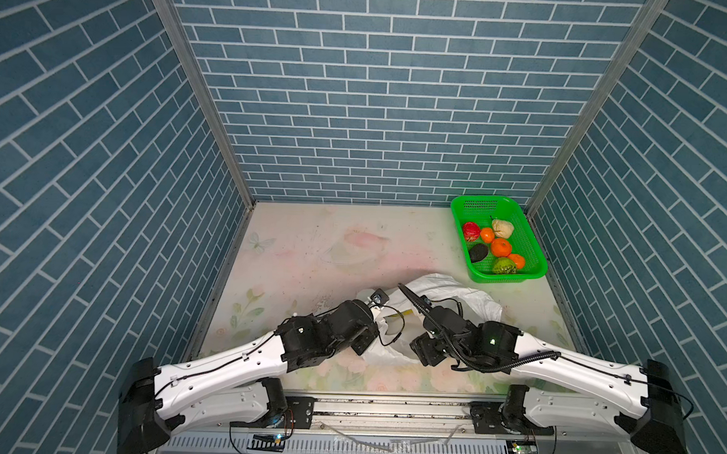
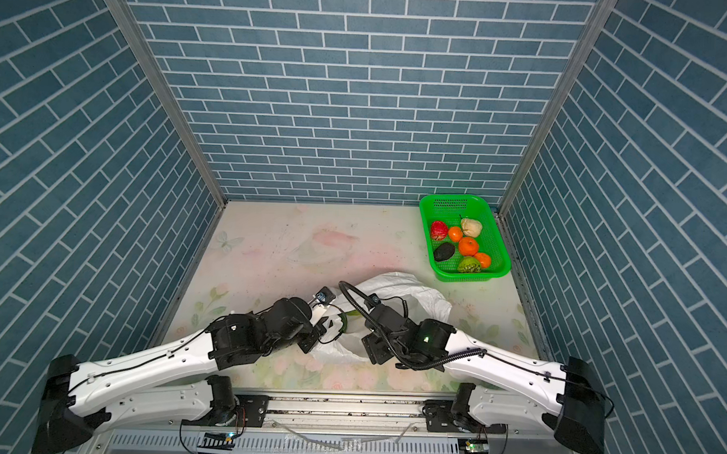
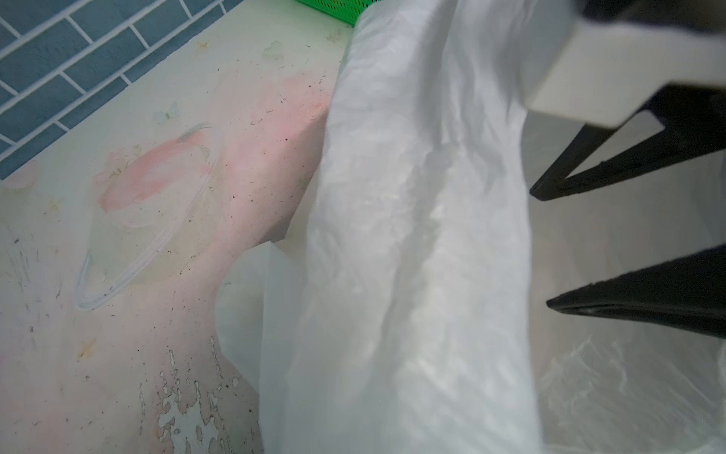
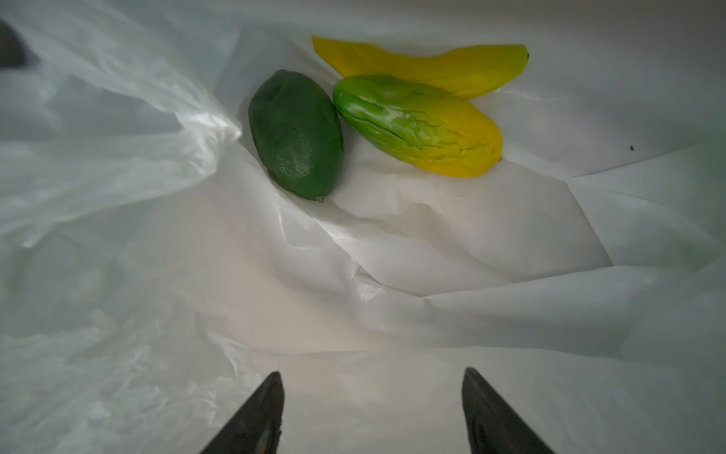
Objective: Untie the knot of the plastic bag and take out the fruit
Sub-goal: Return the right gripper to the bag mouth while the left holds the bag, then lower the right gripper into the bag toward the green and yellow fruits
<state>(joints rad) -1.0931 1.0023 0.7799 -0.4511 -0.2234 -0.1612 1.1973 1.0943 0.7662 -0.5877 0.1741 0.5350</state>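
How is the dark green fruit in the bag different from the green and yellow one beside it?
The dark green oval toy fruit is one colour; the wrinkly green-and-yellow toy fruit fades from green to yellow. The dark one looks smooth; the two-coloured one is ridged and longer. Both lie touching inside the thin white plastic bag.

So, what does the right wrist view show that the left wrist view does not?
Only the right wrist view: three fruits inside the plastic bag, namely a dark green fruit, a green-yellow fruit and a yellow banana, lying close together. Only the left wrist view: the table, the brick wall and a corner of the green basket. Both: the plastic bag and the right pincer, open and empty, which the left wrist view sees from the side.
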